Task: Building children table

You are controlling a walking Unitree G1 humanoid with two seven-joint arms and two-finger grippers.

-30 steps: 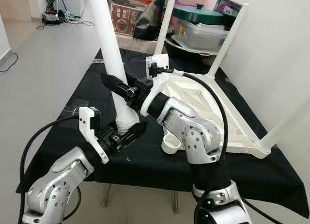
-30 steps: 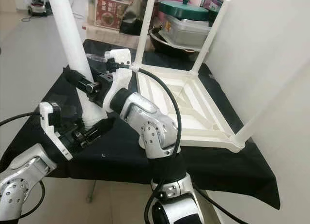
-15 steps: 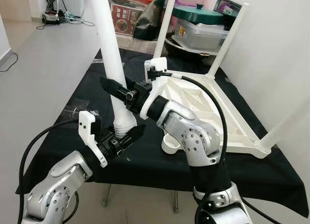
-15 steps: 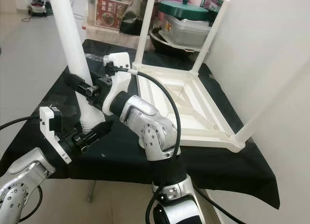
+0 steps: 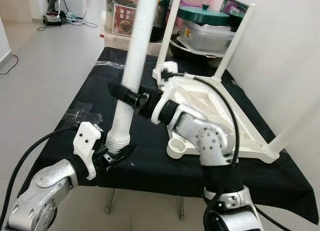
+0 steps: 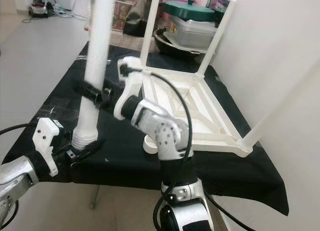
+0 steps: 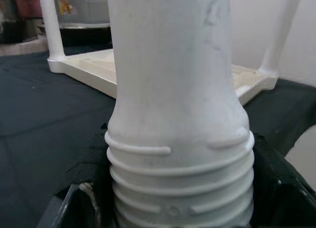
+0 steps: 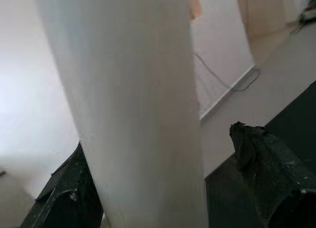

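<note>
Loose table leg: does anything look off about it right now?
Yes. The loose leg is held off the empty corner socket, its threaded end in the left tool, so the white tabletop lacks it.

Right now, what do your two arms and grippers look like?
Both arms are silver metal with rounded joint housings, a thick black cable looping along each. White plastic brackets sit at the wrists. The left gripper and right gripper each have two long black fingers.
</note>
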